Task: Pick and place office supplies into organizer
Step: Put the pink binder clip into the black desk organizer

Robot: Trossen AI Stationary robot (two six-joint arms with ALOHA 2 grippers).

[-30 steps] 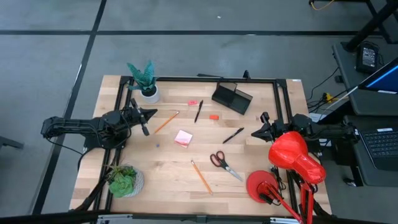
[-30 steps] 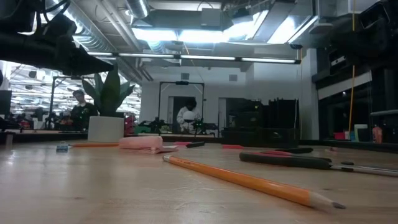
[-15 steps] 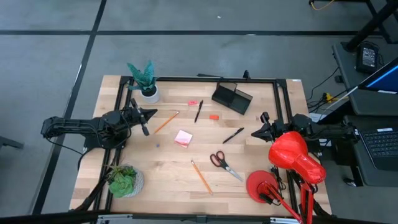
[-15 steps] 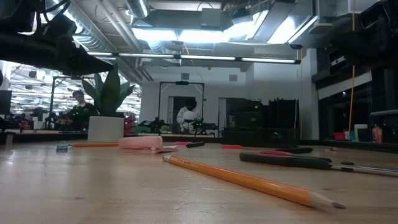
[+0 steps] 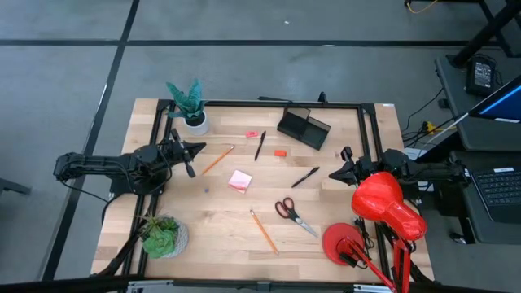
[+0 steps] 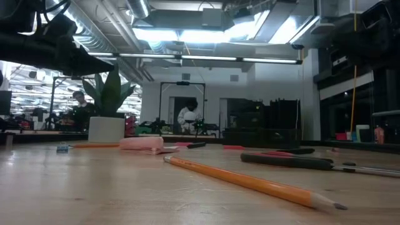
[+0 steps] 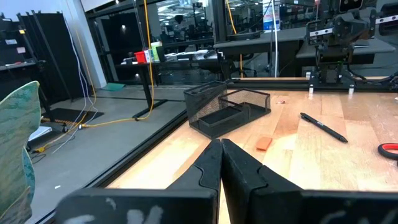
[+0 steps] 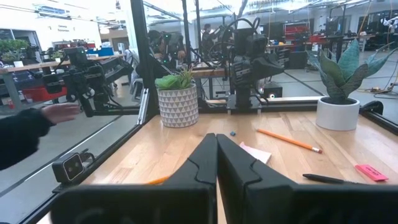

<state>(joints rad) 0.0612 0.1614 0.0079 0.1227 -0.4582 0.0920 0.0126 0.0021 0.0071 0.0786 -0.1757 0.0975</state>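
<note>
The black mesh organizer (image 5: 303, 128) stands at the table's far side; it also shows in the left wrist view (image 7: 227, 109). On the table lie two orange pencils (image 5: 217, 159) (image 5: 263, 231), two black pens (image 5: 260, 146) (image 5: 305, 177), red-handled scissors (image 5: 291, 215), a pink sticky-note pad (image 5: 239, 181) and small red erasers (image 5: 280, 152) (image 5: 252, 133). My left gripper (image 5: 200, 147) is shut and empty at the table's left edge. My right gripper (image 5: 334, 174) is shut and empty at the right edge.
A white pot with a green plant (image 5: 191, 110) stands at the far left, a second potted plant (image 5: 163, 237) at the near left. A red desk lamp (image 5: 376, 216) stands at the near right. A person's hand (image 8: 59, 112) shows beyond the table in the right wrist view.
</note>
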